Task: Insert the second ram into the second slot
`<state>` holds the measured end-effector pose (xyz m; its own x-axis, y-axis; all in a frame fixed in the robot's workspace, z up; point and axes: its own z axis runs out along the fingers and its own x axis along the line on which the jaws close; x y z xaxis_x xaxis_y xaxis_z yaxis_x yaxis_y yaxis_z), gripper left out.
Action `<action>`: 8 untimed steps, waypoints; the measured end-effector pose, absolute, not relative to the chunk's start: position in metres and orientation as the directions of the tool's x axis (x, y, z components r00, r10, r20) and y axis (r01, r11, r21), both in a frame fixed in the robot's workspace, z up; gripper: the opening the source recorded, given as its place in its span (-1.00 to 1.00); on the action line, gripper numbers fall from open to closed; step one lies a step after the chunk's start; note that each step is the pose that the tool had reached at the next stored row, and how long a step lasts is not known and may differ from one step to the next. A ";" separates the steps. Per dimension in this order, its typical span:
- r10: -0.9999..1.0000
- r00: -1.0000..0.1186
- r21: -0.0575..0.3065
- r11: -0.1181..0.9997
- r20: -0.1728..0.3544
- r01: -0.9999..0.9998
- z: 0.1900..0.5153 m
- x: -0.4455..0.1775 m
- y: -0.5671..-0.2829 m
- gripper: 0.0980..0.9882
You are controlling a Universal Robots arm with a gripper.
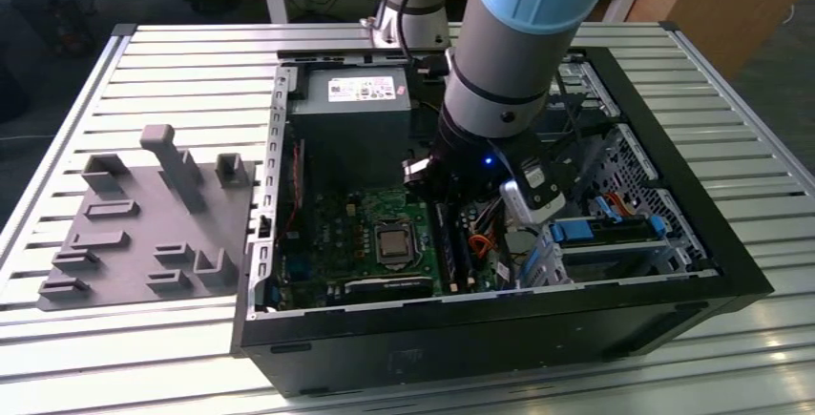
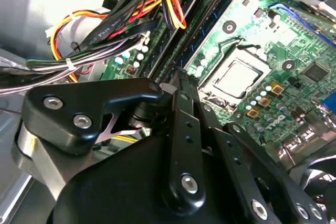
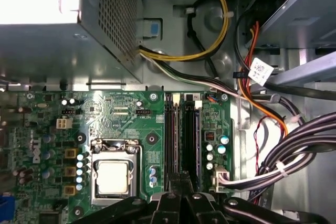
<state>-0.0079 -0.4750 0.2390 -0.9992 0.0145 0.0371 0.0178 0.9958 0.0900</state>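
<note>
The open computer case (image 1: pixel 510 339) lies on the slatted table with my arm reaching down into it. My gripper (image 1: pixel 474 196) (image 3: pixel 181 183) (image 2: pixel 179 77) hangs low over the black memory slots (image 3: pixel 170 135) (image 1: pixel 449 243) beside the processor socket. Its fingers are pressed together over the middle of the slots. A dark, hard-to-see stick, the second ram (image 2: pixel 203 27) (image 3: pixel 184 140), runs edge-on from between the fingertips along one slot. It stands upright and in line with that slot. How deep it sits is hidden.
The processor socket (image 3: pixel 113 177) (image 2: pixel 239 77) lies close beside the slots. The power supply (image 1: pixel 350 100) (image 3: pixel 52 24) fills the far end of the case. Thick cable bundles (image 3: pixel 294 150) (image 2: pixel 105 30) crowd the other side of the slots. A grey fixture (image 1: pixel 140 224) sits at the exterior view's left.
</note>
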 end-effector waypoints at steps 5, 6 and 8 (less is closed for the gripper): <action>0.015 -0.999 0.083 0.996 0.037 0.018 0.236 -0.008 -0.475 -0.98; 0.015 -0.999 0.081 0.997 0.037 0.018 0.235 -0.008 -0.475 -0.98; 0.015 -0.999 0.077 0.997 0.037 0.018 0.234 -0.008 -0.475 -0.98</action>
